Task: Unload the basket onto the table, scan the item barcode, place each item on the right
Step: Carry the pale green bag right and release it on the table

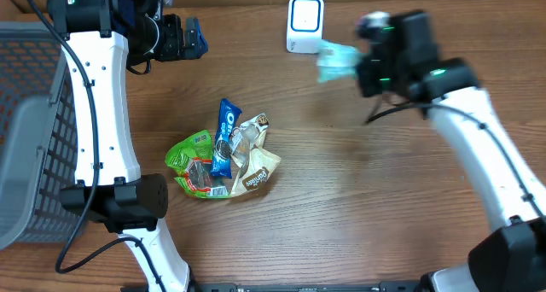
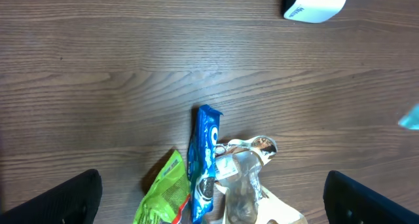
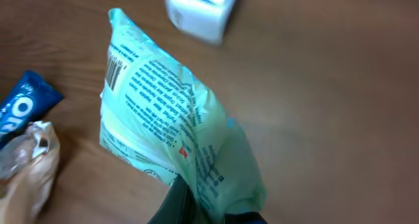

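My right gripper (image 1: 354,66) is shut on a pale green packet (image 1: 336,61), held above the table just right of the white barcode scanner (image 1: 304,24). In the right wrist view the packet (image 3: 167,126) fills the middle, printed text and a barcode at its upper left corner, pointing toward the scanner (image 3: 200,9). The jaws are hidden under the packet. My left gripper (image 1: 194,37) stands open at the back left, high above the pile of snacks, with both fingers (image 2: 59,201) at the frame's lower corners and nothing between them.
A pile of snack packets lies mid-table: a blue Oreo pack (image 1: 225,137), a bright green bag (image 1: 192,160), a clear bag (image 1: 243,138) and a cream bag (image 1: 256,174). A grey mesh basket (image 1: 30,121) stands at the left edge.
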`<state>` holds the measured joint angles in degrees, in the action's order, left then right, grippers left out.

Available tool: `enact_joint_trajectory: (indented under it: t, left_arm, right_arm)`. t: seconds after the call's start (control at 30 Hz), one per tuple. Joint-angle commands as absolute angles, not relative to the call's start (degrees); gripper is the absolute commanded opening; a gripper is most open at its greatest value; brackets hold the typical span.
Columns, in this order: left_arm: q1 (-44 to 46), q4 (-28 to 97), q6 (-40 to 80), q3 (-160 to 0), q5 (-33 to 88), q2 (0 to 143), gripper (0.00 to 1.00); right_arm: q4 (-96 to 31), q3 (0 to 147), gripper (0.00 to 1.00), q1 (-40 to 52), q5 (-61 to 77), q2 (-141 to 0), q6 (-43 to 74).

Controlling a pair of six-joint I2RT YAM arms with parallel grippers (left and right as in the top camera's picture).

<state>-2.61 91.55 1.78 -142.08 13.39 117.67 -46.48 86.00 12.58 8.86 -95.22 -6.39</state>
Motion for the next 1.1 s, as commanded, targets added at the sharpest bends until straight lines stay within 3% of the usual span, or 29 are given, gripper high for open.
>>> enact_joint_trajectory:
  t: [0.0,0.23,0.47,0.5,0.57,0.6,0.73,0.9,1.07]
  left_arm:
    - [-2.2,91.5,2.8,-141.9,13.3,117.4,1.00]
    - [-2.2,91.5,2.8,-141.9,13.3,117.4,1.00]
    - [-2.2,91.5,2.8,-141.9,13.3,117.4,1.00]
    - [-2.2,91.5,2.8,-141.9,13.3,117.4,1.00]
    - [-2.2,91.5,2.8,-141.9,13.3,117.4,1.00]
    - [-2.2,91.5,2.8,-141.9,13.3,117.4,1.00]
    - [-2.2,91.5,2.8,-141.9,13.3,117.4,1.00]
    - [-2.2,91.5,2.8,-141.9,13.3,117.4,1.00]
    - [-2.2,91.5,2.8,-141.9,13.3,117.4,1.00]
  right_arm:
    - [-50.2,85.1,0.04,2.3,24.1,-94.7,0.8]
    - [-56.1,79.3,0.04,-16.1,24.3,-99.1,3.3]
    - [-52.5,74.1,0.04,-22.0,23.8,-102.9,3.2]
    - [-52.4,74.1,0.10,-22.1,23.4,-102.9,3.2]
    - [-52.4,74.2,0.93,-22.0,23.2,-102.9,3.4]
    - [-52.4,74.3,1.00,-22.0,23.7,-102.9,3.9]
    - [-53.6,75.0,1.00,-22.0,29.2,-102.9,5.2]
    - [-54.2,76.4,1.00,-21.2,48.1,-102.9,5.2]
    - [-51.8,76.4,1.00,-13.8,52.2,-102.9,5.9]
